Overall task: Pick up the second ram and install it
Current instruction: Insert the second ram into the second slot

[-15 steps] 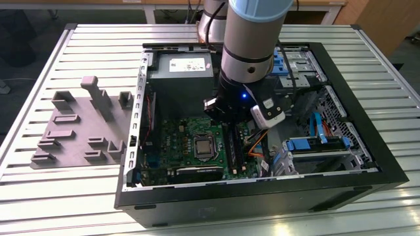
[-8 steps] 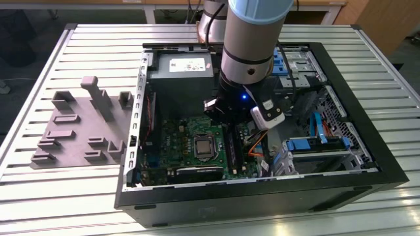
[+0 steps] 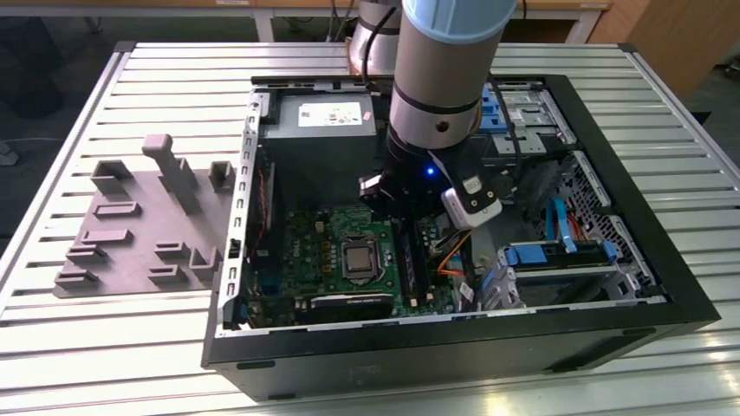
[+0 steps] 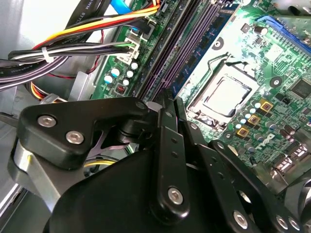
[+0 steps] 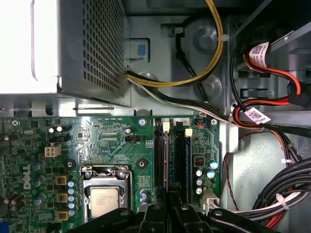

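Slatted metal table holds an open black computer case, with a grey foam holder tray on the exterior view's left. Arm reaches down into the case, gripper low over the green motherboard, right above the memory slots beside the processor socket. In both wrist views the black fingers are drawn nearly together, tips pressed down at the slot row. A thin stick, apparently the second ram, stands on edge in a slot under the fingertips; cannot tell whether the fingers grip it or just touch its top edge. Bundled cables run beside the board.
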Tool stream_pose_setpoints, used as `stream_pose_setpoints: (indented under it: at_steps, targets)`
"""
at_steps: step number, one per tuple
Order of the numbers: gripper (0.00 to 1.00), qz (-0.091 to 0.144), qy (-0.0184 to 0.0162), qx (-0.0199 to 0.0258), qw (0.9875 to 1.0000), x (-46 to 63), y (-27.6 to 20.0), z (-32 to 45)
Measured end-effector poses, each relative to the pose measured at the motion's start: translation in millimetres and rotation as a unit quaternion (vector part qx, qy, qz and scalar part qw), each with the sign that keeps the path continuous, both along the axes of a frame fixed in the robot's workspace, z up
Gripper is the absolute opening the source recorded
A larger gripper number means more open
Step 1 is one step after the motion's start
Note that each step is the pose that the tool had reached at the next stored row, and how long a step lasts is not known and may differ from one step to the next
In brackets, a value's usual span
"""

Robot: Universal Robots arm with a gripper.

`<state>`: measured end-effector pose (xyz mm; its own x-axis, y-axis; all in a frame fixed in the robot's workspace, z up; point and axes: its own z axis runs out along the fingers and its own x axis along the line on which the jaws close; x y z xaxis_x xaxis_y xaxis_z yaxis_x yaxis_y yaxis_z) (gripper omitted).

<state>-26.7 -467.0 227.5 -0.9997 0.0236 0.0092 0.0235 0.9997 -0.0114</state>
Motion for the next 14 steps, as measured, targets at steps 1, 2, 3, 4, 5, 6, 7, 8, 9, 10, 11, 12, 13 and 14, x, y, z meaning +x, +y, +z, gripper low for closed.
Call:
stream_pose_setpoints:
  at_steps: [1,2,3,4,5,6,7,8,9,10,11,12,13,14]
  targets:
    - [0.14,0.001,0.0000,0.0000,1.0000,0.1,0.0,-0.3]
    - [0.14,0.004,0.0000,0.0000,1.0000,0.1,0.0,-0.6]
    - [0.14,0.005,0.0000,0.0001,1.0000,0.1,0.0,-1.0]
    - [0.14,0.006,0.0000,0.0000,1.0000,0.1,0.0,-1.3]
    - [0.14,0.006,0.0000,0.0000,1.0000,0.2,0.0,-1.6]
    - [0.14,0.006,0.0000,0.0000,1.0000,0.5,0.0,-2.0]
    - [0.14,0.006,0.0000,0.0000,1.0000,1.0,0.0,-2.5]
    - [0.14,0.006,0.0001,0.0000,1.0000,1.2,0.0,-2.9]
    - [0.14,0.006,0.0001,0.0000,1.0000,1.6,0.0,-3.4]
    - [0.14,0.006,0.0002,0.0000,1.0000,1.8,0.0,-3.9]
    - [0.14,0.006,0.0002,0.0000,1.0000,1.7,-0.1,-4.2]
    - [0.14,0.006,0.0002,0.0000,1.0000,1.7,-0.2,-4.4]
    - [0.14,0.006,0.0002,0.0000,1.0000,1.7,-0.3,-4.9]
    - [0.14,0.006,0.0002,0.0000,1.0000,1.8,-0.3,-5.4]
